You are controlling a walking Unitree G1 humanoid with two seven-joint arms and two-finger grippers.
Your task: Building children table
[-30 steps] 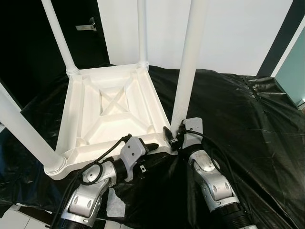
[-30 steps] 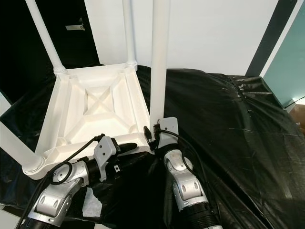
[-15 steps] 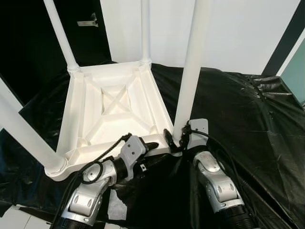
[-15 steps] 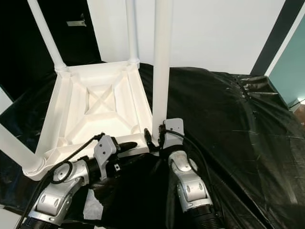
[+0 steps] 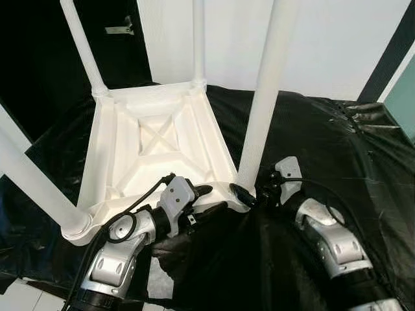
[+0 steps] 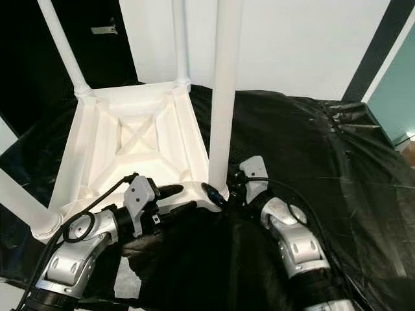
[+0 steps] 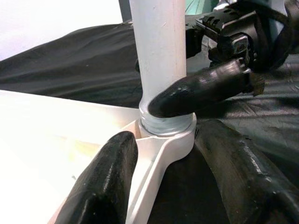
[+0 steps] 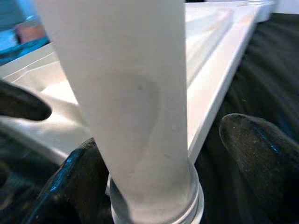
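Note:
A white children's table (image 5: 97, 162) lies upside down on a black sheet, its legs pointing up. My left gripper (image 5: 206, 199) is open around the table's near rim, one finger (image 7: 103, 186) inside the rim and the other outside. My right gripper (image 5: 249, 194) stands open around the base of the near right leg (image 5: 262, 116). One of its fingers (image 7: 201, 91) touches the leg's collar. The other finger (image 8: 261, 154) stands a little apart from the leg (image 8: 126, 107).
The black sheet (image 5: 324, 136) spreads wrinkled to the right of the table. Three more white legs (image 5: 81, 45) stand at the other corners. A white wall (image 5: 337, 45) rises behind, and a dark opening (image 5: 39, 65) is at the left.
My right arm has swung out to the right, so its gripper now reaches the leg's base from the right side. The left gripper stays around the rim.

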